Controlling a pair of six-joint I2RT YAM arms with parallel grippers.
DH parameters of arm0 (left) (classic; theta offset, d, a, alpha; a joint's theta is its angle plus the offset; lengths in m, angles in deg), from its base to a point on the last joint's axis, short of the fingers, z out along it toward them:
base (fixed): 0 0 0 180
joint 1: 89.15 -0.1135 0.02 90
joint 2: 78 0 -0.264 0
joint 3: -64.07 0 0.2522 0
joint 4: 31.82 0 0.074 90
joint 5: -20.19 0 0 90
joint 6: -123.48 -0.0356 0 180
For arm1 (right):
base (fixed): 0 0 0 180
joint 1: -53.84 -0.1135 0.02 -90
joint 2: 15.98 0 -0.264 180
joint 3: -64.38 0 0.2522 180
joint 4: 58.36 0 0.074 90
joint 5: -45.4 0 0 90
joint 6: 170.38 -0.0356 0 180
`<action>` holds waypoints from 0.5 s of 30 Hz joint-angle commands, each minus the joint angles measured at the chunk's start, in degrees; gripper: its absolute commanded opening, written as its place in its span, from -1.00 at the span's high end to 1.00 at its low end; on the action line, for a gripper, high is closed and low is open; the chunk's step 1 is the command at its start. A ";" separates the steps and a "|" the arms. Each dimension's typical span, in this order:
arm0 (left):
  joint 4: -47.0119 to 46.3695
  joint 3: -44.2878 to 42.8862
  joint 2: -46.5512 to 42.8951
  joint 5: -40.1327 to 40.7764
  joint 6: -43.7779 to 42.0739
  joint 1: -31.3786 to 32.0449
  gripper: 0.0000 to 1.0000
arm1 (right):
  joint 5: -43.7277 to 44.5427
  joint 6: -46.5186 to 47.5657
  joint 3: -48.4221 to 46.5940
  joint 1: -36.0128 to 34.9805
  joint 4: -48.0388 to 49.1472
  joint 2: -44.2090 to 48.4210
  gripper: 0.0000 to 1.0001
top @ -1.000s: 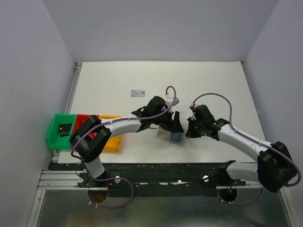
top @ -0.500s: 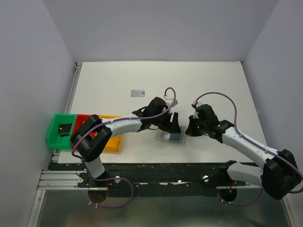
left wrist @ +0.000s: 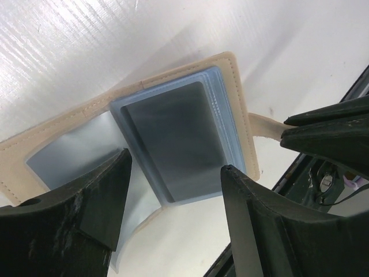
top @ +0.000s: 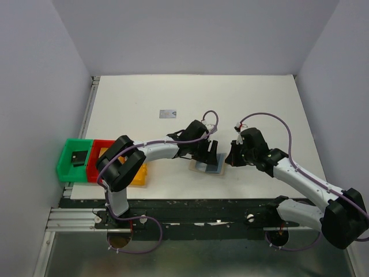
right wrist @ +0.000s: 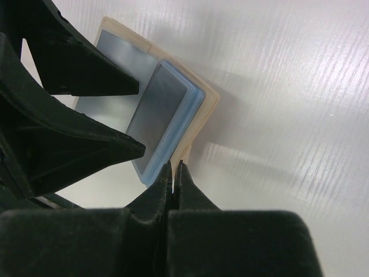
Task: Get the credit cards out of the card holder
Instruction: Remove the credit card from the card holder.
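Pinching the tan tab (left wrist: 264, 124) at the edge of the card holder (top: 203, 167) with the right gripper (right wrist: 174, 167), tips pressed together — likely to keep it splayed flat; hovering the left gripper (left wrist: 176, 164) spread wide above it, straddling the credit cards (left wrist: 173, 130) tucked inside, ready for a grab.

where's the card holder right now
Top view: the card holder lies open on the table near its front middle, under the open left gripper, with the right gripper shut on its tab at its right edge.
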 commanded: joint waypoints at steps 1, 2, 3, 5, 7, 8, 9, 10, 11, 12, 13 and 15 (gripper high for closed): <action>2.14 -2.29 1.26 1.64 -1.32 0.77 -0.49 | -1.40 0.28 0.46 0.22 1.52 0.45 1.00; 2.23 -2.47 1.44 1.55 -1.41 0.77 -0.50 | -1.49 0.28 0.54 0.22 1.70 0.45 1.00; 2.23 -2.64 1.53 1.46 -1.50 0.94 -0.50 | -1.41 0.28 0.54 0.31 1.70 0.36 1.00; 2.49 -3.17 1.79 1.63 -1.85 1.29 -0.50 | -1.49 0.19 0.37 0.22 1.70 0.36 1.00; 3.28 -3.87 2.14 1.98 -2.29 1.65 -0.50 | -1.67 0.19 0.37 0.31 1.61 0.28 1.00; 3.55 -4.22 2.32 2.42 -2.46 1.91 -0.50 | -1.76 0.19 0.28 0.22 1.70 0.36 1.00; 3.90 -4.66 2.58 2.60 -2.64 2.09 -0.50 | -1.84 0.28 0.11 0.22 1.70 0.36 1.00; 4.34 -4.93 2.93 2.86 -2.81 2.26 -0.50 | -1.93 0.19 0.19 0.31 1.70 0.45 1.00; 4.43 -5.19 3.02 3.21 -2.90 2.44 -0.50 | -1.93 0.19 0.11 0.22 1.70 0.45 1.00; 4.69 -5.28 3.28 3.48 -2.99 2.61 -0.50 | -2.11 0.28 0.02 0.22 1.70 0.54 1.00; 4.87 -5.45 3.46 3.57 -3.08 2.70 -0.50 | -2.19 0.28 0.02 0.22 1.61 0.62 1.00; 5.13 -5.46 3.55 4.18 -2.99 2.79 -0.50 | -2.28 0.19 0.02 0.22 1.70 0.63 1.00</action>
